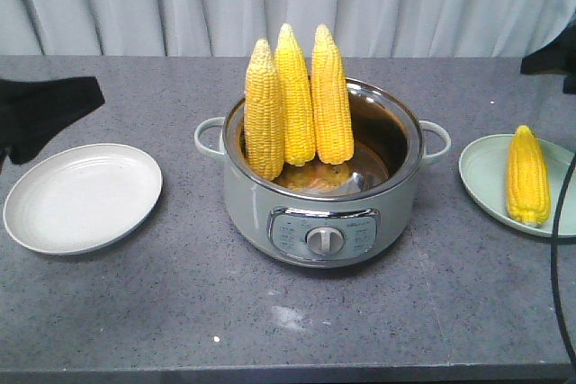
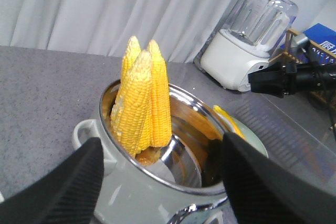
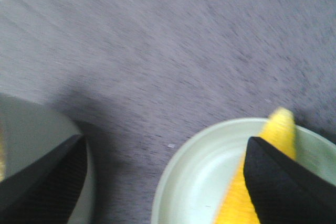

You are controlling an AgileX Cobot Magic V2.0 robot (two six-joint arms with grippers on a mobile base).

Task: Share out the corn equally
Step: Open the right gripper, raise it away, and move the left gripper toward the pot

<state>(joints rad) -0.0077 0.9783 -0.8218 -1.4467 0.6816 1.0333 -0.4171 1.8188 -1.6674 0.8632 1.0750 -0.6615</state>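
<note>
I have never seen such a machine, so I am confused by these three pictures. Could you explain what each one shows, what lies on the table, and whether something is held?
This is a robot with two arms. One camera looks at the table from the front. It shows a pot with three cobs standing in it, an empty white plate, and a green plate with one cob lying on it.

The other two cameras sit on the wrists. The dark shapes at their lower edges are gripper fingers. The left gripper is open, near the pot, holding nothing. The right gripper is open above the green plate; its picture is blurred.
</note>
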